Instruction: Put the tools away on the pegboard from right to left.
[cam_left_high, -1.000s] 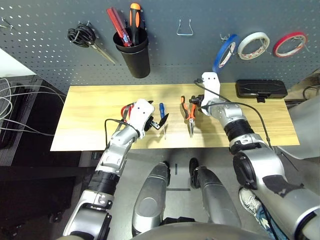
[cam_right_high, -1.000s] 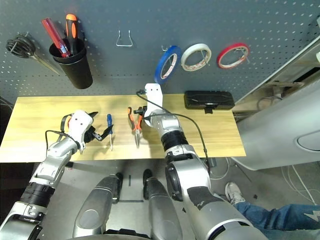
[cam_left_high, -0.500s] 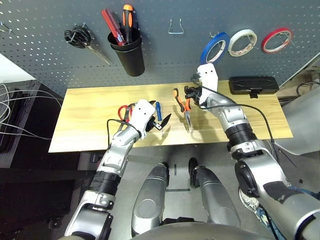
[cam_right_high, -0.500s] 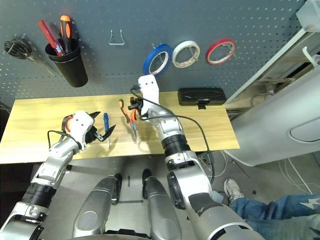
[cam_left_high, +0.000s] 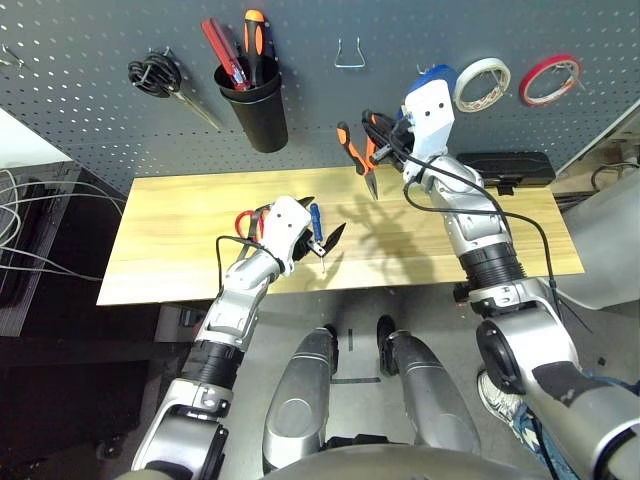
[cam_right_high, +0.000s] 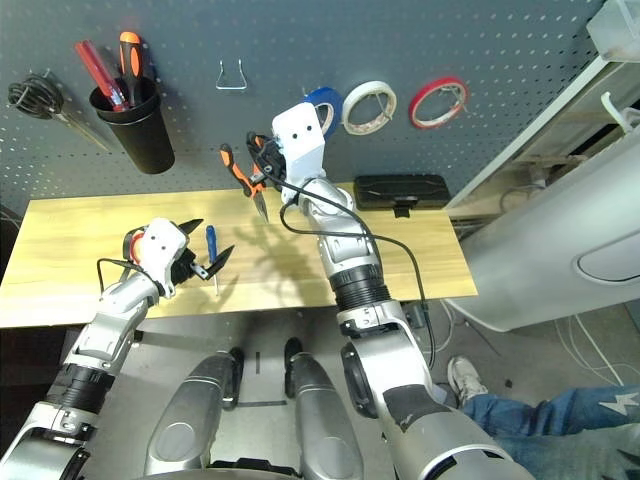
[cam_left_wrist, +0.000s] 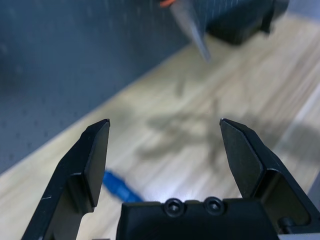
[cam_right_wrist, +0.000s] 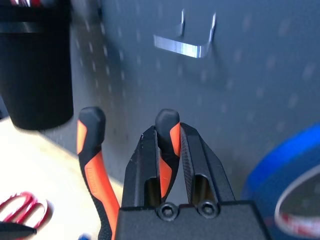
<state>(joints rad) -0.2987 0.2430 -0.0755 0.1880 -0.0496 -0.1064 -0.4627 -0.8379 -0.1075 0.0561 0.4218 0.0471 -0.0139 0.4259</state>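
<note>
**Pliers lifted up in front of the board**

Left of the middle of the head pictures, the left gripper (cam_left_high: 322, 240) hangs just over the wooden table (cam_left_high: 180, 230). Its two black fingers (cam_left_wrist: 95, 155) are spread wide apart with nothing between them. The small blue screwdriver (cam_left_high: 316, 218) lies on the table right by those fingers. The red scissors (cam_left_high: 247, 220) lie just to the left of it, partly hidden behind the gripper's white body.

Higher up, in the middle of the frame, the right gripper (cam_right_wrist: 169, 145) is raised above the table. Its fingers are pinching one handle of the orange and black pliers (cam_left_high: 356, 155). The other handle sticks out free to the side. The metal tip of the pliers points down toward the table. A dark shadow of the arm falls on the wood below.

A flat black case (cam_left_high: 510, 168) sits at the far right edge of the table, against the pegboard (cam_left_high: 90, 110).

At the back, the dark grey pegboard fills the top of the frame. A bent metal hook (cam_right_wrist: 187, 42) hangs above the pliers. The blue tape ring (cam_right_high: 322, 98) hangs just behind the right gripper, partly hidden by it. To its right hang a white tape ring (cam_left_high: 481, 84) and a red tape ring (cam_left_high: 549, 79). In the upper left, a black cup (cam_left_high: 256, 108) holds a few tools, and black scissors (cam_left_high: 165, 80) hang beside it.
</note>
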